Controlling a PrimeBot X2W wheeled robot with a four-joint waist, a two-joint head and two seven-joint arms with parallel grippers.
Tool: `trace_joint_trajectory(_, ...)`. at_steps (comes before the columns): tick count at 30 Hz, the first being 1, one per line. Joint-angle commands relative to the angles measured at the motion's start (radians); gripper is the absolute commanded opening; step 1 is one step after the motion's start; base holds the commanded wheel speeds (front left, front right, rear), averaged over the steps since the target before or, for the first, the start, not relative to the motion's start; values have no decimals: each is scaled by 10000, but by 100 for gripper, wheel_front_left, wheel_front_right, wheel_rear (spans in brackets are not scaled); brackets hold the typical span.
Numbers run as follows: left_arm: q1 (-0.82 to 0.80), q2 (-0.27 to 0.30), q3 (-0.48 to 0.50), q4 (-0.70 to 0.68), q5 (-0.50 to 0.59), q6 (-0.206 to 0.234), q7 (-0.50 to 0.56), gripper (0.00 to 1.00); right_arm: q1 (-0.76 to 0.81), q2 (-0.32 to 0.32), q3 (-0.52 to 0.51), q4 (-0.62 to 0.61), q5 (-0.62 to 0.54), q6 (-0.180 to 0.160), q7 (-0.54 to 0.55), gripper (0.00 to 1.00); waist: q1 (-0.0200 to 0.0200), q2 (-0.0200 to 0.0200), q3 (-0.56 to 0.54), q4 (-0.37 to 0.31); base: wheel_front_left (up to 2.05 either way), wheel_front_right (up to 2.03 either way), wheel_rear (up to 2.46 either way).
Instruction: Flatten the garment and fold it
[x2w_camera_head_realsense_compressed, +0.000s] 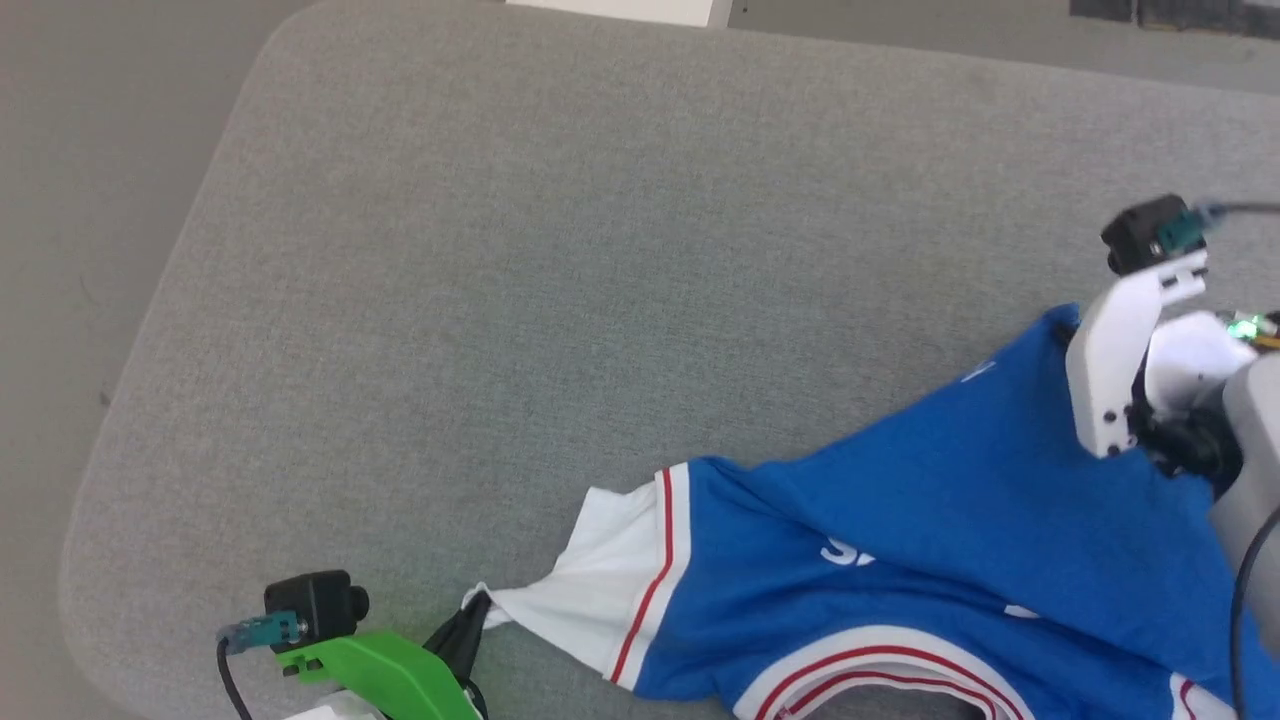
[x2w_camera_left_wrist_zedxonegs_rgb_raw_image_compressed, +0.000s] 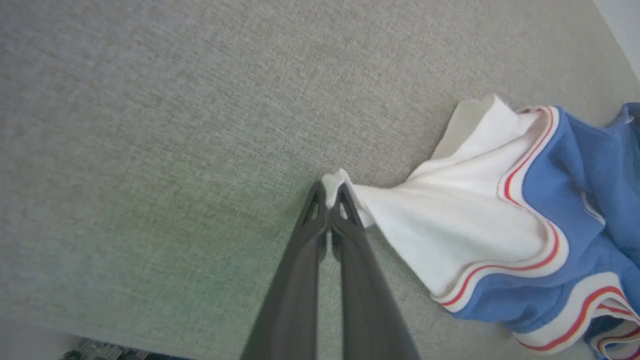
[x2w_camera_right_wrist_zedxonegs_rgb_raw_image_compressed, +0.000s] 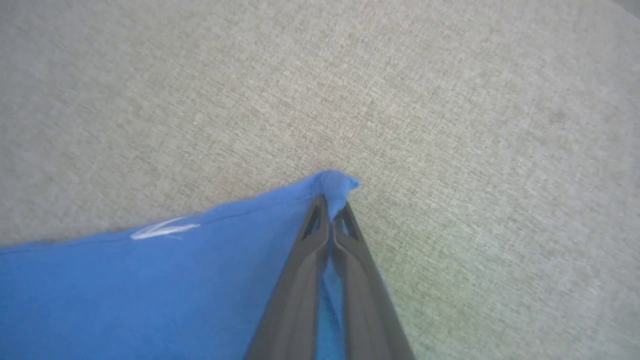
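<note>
On the grey table (x2w_camera_head_realsense_compressed: 500, 250), left tool (x2w_camera_left_wrist_zedxonegs_rgb_raw_image_compressed: 331, 192) and right tool (x2w_camera_right_wrist_zedxonegs_rgb_raw_image_compressed: 331, 200) pinch the garment (x2w_camera_head_realsense_compressed: 950, 520), print (x2w_camera_head_realsense_compressed: 847, 552) seemingly half-buried.

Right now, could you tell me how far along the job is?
Done: left gripper pinches the garment at its white sleeve tip, right gripper a blue corner. In hand: seemingly lifting it off the grey surface. Left: it lies bunched, nothing folded.
</note>
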Motion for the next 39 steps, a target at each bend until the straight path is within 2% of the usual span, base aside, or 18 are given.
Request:
trace_joint_trajectory(1,19,4,41,61,11,-42,-65,0,397,138,-170,25,-118,-15,-635,0,0,56,-250,-195,0,0,0)
trace_joint_trajectory(9,413,253,133,55,-72,-3,-61,0,2242,1119,-1609,-358,-576,-15,-5018,0,0,56,-1223,-906,0,0,0)
trace_joint_trajectory(11,504,328,175,11,-54,13,-110,0,2788,1384,-2045,-536,-618,-15,-5721,0,0,56,-1452,-1121,0,0,0)
trace_joint_trajectory(15,543,466,385,-78,152,-2,-527,0,3897,1885,-2901,-1128,-736,-15,-6438,0,0,56,-1846,-1554,0,0,0)
trace_joint_trajectory(20,65,817,691,-142,521,-294,-971,0,4829,2168,-3677,-2161,-1000,-15,-6137,0,0,56,-2130,-2081,0,0,0)
trace_joint_trajectory(22,-720,1014,903,-218,692,-631,-1094,0,4822,2065,-3722,-3030,-1201,-15,-5511,0,0,56,-2158,-2407,0,0,0)
trace_joint_trajectory(27,-2536,1117,1135,-164,812,-1134,-908,0,4067,1646,-3704,-4428,-1535,-15,-4481,0,0,56,-1941,-2788,0,0,0)
trace_joint_trajectory(32,-4838,579,1381,62,593,-1254,-585,0,2535,1105,-3529,-4948,-1466,-15,-3644,0,0,56,-1353,-3018,0,0,0)
trace_joint_trajectory(39,-8478,36,1420,1060,1006,-1234,-185,0,-266,622,-3039,-4521,-1228,-15,-3017,0,0,56,-27,-3289,0,0,0)
